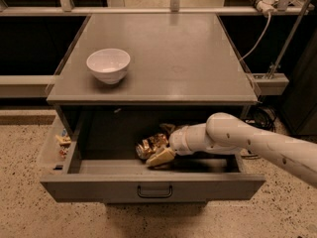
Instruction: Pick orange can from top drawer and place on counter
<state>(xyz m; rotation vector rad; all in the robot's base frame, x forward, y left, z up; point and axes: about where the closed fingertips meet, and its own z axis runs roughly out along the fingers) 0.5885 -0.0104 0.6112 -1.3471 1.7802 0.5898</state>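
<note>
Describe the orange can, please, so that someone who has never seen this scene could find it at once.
Start at the grey counter bearing the white bowl, then look into the open top drawer beneath it. Near the middle of its dark interior, right at the gripper of the pale arm, is the orange can, the only shiny orange-gold thing there.

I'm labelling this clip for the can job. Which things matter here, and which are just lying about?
Job:
orange can, lying in the top drawer
gripper, inside the drawer at the can
counter

Lying about:
white bowl on the counter
small items left of the drawer
white cable at right
</note>
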